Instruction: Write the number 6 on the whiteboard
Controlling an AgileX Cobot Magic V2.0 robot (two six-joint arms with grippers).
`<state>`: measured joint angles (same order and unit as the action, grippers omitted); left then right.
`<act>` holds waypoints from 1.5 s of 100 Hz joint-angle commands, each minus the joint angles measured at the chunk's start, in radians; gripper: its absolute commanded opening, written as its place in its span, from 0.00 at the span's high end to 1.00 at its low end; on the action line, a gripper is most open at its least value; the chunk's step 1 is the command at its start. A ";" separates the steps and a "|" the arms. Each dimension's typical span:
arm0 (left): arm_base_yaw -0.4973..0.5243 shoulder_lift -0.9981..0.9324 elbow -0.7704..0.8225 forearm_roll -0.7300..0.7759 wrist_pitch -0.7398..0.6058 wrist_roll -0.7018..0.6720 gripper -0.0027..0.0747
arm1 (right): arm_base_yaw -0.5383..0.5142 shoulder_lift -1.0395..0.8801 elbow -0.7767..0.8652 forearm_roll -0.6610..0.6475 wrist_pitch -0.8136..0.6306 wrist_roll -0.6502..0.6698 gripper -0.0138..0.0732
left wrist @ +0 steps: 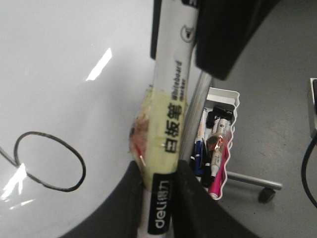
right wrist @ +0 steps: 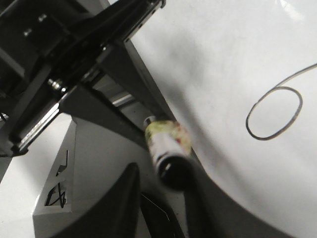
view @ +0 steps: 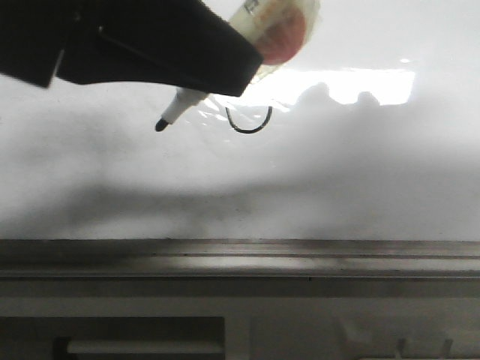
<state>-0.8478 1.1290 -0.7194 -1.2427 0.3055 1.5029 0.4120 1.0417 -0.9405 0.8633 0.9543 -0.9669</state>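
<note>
My left gripper (left wrist: 161,168) is shut on a white "deli" marker (left wrist: 168,99) wrapped in yellowish tape. In the front view a black finger (view: 165,52) covers the marker's middle, and its black tip (view: 161,125) hangs just left of the drawn line, off the whiteboard (view: 337,172). The number 6 shows as a loop bottom (view: 247,130). Its oval loop and long stroke show in the left wrist view (left wrist: 82,171) and the right wrist view (right wrist: 247,121). My right gripper (right wrist: 163,171) has its fingers apart around the marker's black end (right wrist: 173,171), which lies by one finger.
The grey metal rail (view: 240,259) runs along the board's near edge. A white pen tray (left wrist: 233,106) with several markers hangs by the rail. Beyond it are grey floor, a stand wheel (left wrist: 266,194) and a black cable (left wrist: 308,168). The left arm's black body (right wrist: 59,54) is close to my right gripper.
</note>
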 commanded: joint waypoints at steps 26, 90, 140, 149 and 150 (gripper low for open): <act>-0.002 -0.073 0.001 -0.109 -0.199 -0.110 0.99 | -0.145 -0.071 -0.030 -0.130 -0.054 0.107 0.40; 0.039 -0.093 0.105 -0.573 -0.546 -0.174 0.99 | -0.347 -0.306 0.193 -0.179 -0.117 0.182 0.40; 0.083 -0.033 0.066 -0.583 -0.457 -0.180 0.91 | -0.347 -0.306 0.193 -0.179 -0.117 0.182 0.40; 0.083 -0.033 0.066 -0.583 -0.452 -0.180 0.73 | -0.347 -0.306 0.193 -0.179 -0.117 0.182 0.40; 0.083 -0.033 0.066 -0.583 -0.452 -0.180 0.71 | -0.347 -0.306 0.193 -0.179 -0.117 0.182 0.40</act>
<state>-0.7719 1.1010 -0.6259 -1.8258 -0.1546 1.3330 0.0700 0.7434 -0.7251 0.6443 0.8858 -0.7872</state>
